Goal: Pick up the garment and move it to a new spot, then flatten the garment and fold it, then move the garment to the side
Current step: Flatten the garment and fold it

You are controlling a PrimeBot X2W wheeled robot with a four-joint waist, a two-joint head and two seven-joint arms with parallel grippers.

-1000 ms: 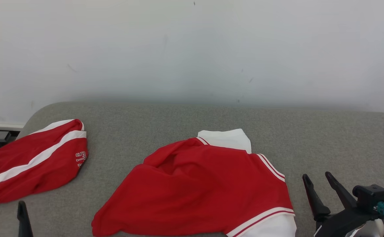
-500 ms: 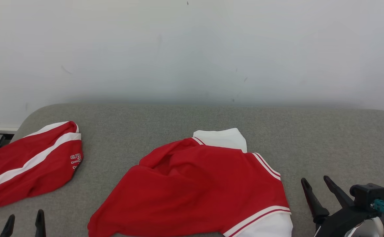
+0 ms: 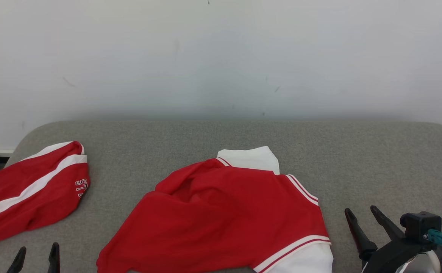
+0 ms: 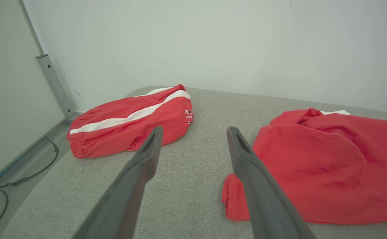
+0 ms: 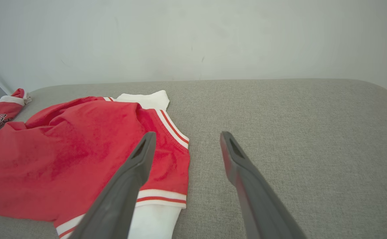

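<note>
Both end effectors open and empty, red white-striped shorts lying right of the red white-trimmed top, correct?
No: the red white-striped shorts lie left of the red white-trimmed top, as the head view shows. The left end effector and right end effector are open and empty.

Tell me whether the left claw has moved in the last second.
Yes. Judged against the red shorts, the left claw has shifted to the right, toward the red shirt, though the camera has turned too.
</note>
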